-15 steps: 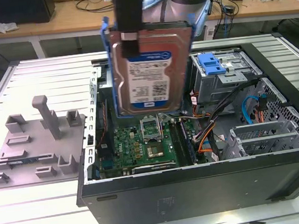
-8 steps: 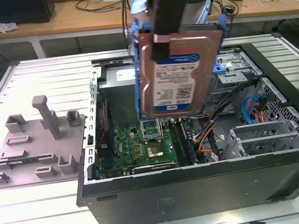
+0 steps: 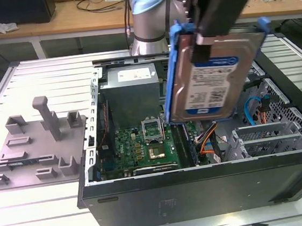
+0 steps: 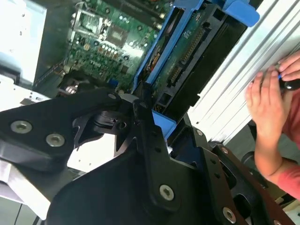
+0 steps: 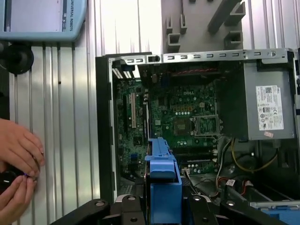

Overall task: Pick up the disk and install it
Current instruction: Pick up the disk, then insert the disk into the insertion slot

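The disk (image 3: 210, 82), a silver-grey hard drive with a white-and-blue label and a blue plastic frame, hangs tilted on edge above the open computer case (image 3: 202, 191). My gripper (image 3: 213, 28) comes down from above and is shut on the disk's upper part, with a black finger (image 3: 204, 49) across its labelled face. In the second wrist view the disk's circuit-board side (image 4: 187, 51) runs away from the gripper (image 4: 161, 119), over the motherboard. In the first wrist view the blue frame's edge (image 5: 162, 171) rises out of the gripper (image 5: 161, 208), above the case interior.
Inside the case are a grey power-supply box (image 3: 132, 88), a green motherboard (image 3: 149, 143) and metal drive bays (image 3: 274, 132) at the exterior view's right. A grey fixture plate (image 3: 36, 149) lies left of the case. A person's hands (image 5: 16, 159) work beside the case on the slatted table.
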`<control>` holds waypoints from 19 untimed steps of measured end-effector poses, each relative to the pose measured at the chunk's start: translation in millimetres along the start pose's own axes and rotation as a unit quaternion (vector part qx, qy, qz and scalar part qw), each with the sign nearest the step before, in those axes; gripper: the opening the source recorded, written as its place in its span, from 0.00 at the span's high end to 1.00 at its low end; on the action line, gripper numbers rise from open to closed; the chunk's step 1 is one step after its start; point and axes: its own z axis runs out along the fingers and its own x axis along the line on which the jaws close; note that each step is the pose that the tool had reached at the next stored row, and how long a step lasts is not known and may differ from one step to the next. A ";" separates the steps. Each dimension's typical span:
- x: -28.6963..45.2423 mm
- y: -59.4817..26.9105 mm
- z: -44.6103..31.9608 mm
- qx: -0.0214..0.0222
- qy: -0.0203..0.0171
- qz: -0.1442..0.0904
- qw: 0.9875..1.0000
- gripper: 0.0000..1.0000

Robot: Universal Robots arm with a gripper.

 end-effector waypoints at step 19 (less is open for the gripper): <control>5.0 -24.6 -1.4 -0.001 0.000 -0.005 1.000 0.63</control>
